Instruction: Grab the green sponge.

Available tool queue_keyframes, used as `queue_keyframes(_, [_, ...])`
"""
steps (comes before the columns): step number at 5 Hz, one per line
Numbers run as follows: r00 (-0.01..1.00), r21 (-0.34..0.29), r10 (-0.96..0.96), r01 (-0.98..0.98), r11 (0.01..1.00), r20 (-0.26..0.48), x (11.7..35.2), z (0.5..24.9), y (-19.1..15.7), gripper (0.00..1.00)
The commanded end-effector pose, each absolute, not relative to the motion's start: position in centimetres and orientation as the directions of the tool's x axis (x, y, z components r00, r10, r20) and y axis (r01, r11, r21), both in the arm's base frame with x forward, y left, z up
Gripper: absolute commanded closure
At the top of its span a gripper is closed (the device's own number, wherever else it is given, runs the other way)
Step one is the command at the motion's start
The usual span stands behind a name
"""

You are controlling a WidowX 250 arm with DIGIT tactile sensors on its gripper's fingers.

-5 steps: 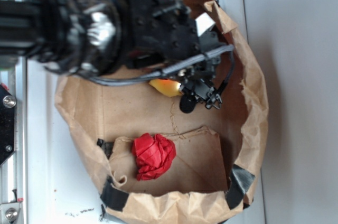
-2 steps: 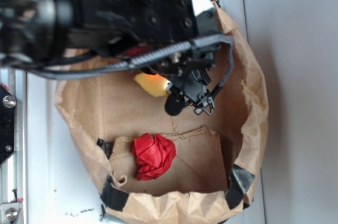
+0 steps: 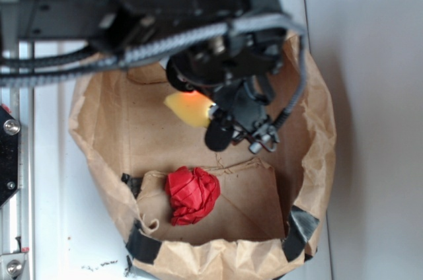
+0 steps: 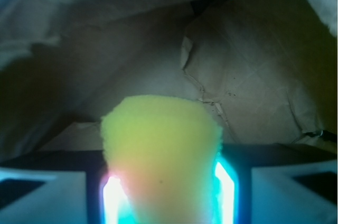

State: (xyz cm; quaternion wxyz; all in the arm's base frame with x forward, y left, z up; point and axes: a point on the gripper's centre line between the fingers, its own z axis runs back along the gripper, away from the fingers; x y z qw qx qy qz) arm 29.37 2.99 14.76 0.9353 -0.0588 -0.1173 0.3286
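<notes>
The arm's blurred bulk hides the paper bag's (image 3: 317, 161) upper part, while the jaws pinching the green sponge (image 3: 188, 108) have risen since earlier.

Lab bench: white tabletop (image 3: 79, 240), bolted aluminium rail (image 3: 10, 161), taped brown paper bag (image 3: 317, 154)

Arm (image 3: 132, 9) reaches in from upper left; hand (image 3: 210, 113) pointed down, fingers (image 4: 224, 187) clamped on load.
</notes>
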Motion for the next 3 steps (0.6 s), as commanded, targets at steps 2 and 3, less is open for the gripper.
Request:
queue_keyframes(2, [0.804, -0.194, 0.542, -0.507, 0.840, 0.246, 28.5, 21.7, 3.1, 1.00])
queue_keyframes(3, [0.795, -0.219, 0.540, -0.495, 0.841, 0.276, 27.8, 21.9, 3.0, 1.00])
